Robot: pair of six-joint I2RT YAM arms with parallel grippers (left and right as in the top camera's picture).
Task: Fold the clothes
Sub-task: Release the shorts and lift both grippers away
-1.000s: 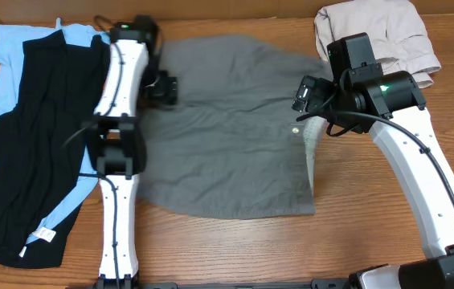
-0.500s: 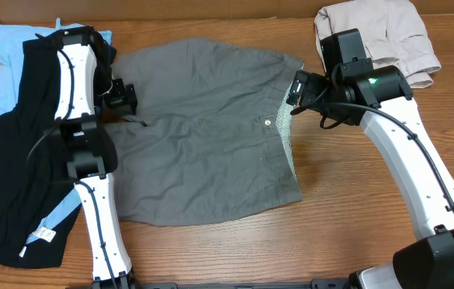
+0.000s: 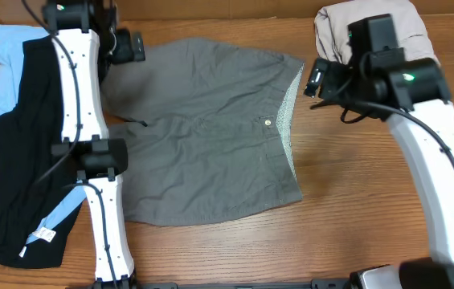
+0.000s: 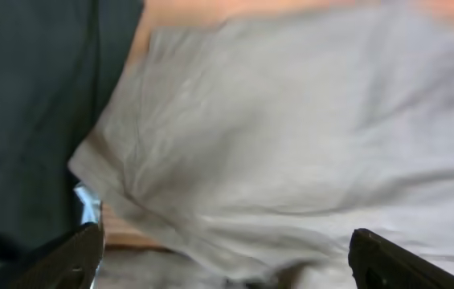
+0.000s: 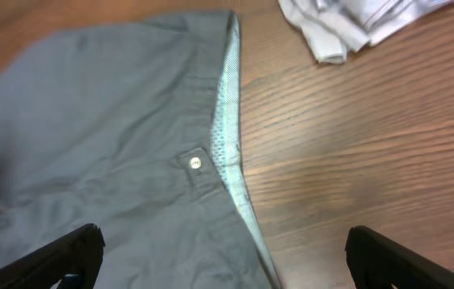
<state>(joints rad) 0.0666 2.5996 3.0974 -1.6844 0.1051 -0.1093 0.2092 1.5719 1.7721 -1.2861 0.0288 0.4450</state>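
The shorts lie spread flat mid-way along the bench, between a black garment and beige trousers, with the left jaws above their far left corner and the right jaws beside the waistband, both wide open and empty.

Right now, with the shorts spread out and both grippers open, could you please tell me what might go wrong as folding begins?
1. The grey-brown woven shorts lie right beside the black garment. The open left gripper hovers near that border and might pinch both fabrics.
2. The shorts are creased across the middle, so a fold could trap wrinkles.
3. The open right gripper hangs close to the folded pale beige trousers, which it could snag.
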